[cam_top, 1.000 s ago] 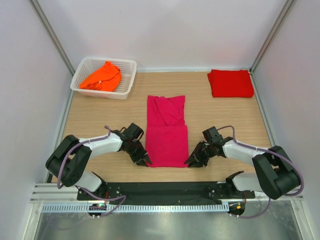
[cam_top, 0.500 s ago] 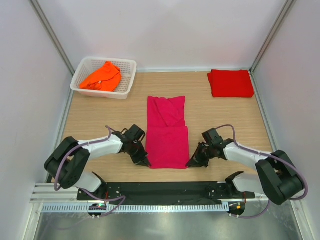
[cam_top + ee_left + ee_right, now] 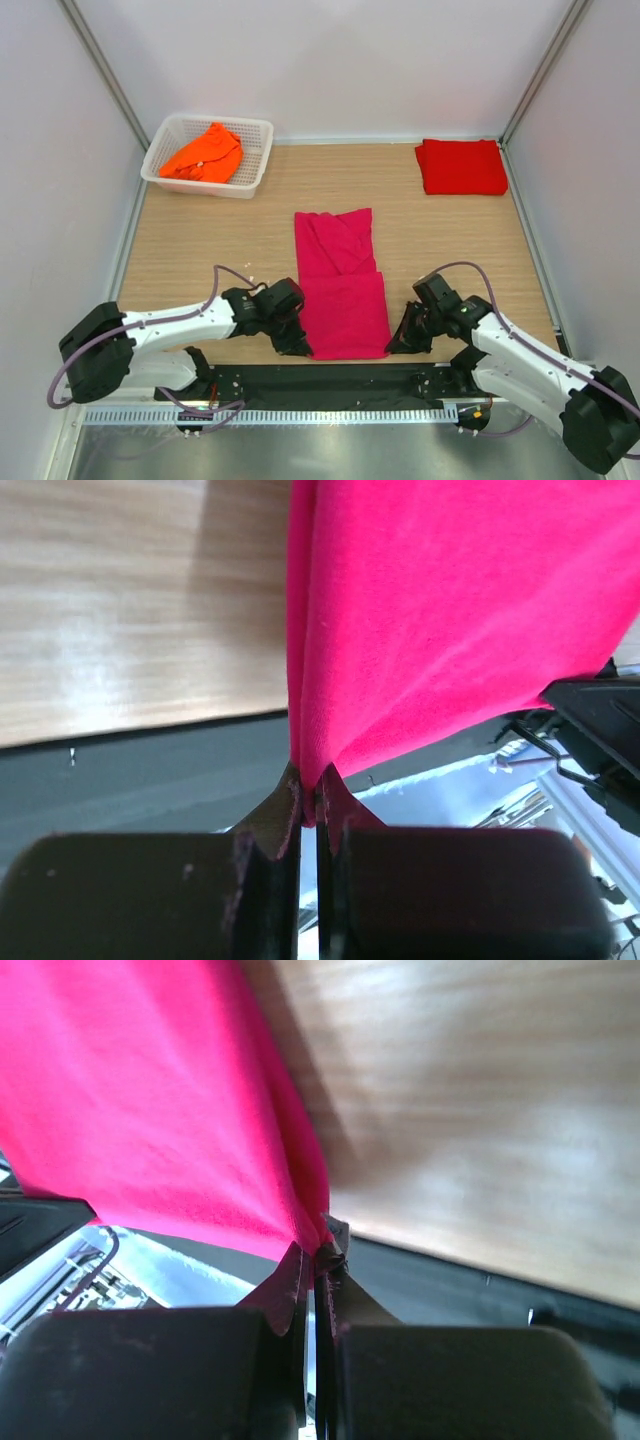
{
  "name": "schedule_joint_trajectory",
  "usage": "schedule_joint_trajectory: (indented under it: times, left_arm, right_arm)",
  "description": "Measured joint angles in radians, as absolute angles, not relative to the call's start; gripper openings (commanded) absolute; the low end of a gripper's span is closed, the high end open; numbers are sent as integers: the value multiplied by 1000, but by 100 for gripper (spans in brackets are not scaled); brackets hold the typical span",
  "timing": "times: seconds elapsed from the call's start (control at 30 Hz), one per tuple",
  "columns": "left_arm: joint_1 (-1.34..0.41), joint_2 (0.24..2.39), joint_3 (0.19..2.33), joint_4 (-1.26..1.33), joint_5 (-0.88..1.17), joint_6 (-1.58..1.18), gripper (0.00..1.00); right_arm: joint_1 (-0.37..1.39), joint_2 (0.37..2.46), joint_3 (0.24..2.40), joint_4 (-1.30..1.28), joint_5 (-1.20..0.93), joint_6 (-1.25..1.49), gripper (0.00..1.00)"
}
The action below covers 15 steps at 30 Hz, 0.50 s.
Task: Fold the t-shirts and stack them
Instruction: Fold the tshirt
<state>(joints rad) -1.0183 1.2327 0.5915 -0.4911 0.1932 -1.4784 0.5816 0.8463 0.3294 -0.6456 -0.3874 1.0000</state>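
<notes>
Top external view: you see the magenta-pink t-shirt point(image 3: 338, 285) lying as a long folded strip at the middle of the table point(image 3: 200, 240), with its near end at the table's near edge.
Left gripper point(image 3: 300, 349): positioned at the strip's near left corner. In the left wrist view you see its jaws pinching the edge of the pink cloth.
Right gripper point(image 3: 393, 347): positioned at the strip's near right corner. In the right wrist view you see its jaws pinching the pink cloth likewise.
Red t-shirt point(image 3: 462, 166): folded and flat at the table's far right corner.
Orange t-shirt point(image 3: 205, 152): crumpled inside the white basket point(image 3: 257, 127) at the far left.
</notes>
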Motion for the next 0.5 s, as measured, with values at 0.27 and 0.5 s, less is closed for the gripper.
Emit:
schedule_joint_trajectory:
  times: [0.27,0.5]
  left_arm:
    - [-954,1135,703,-649,120,-1489,0]
    - [-717,1283,1013,-768,130,-1294,0]
  right_arm:
    - [560,949,556,-780,-372,933,1]
    - [414,1194,904,-815,-368,794,1]
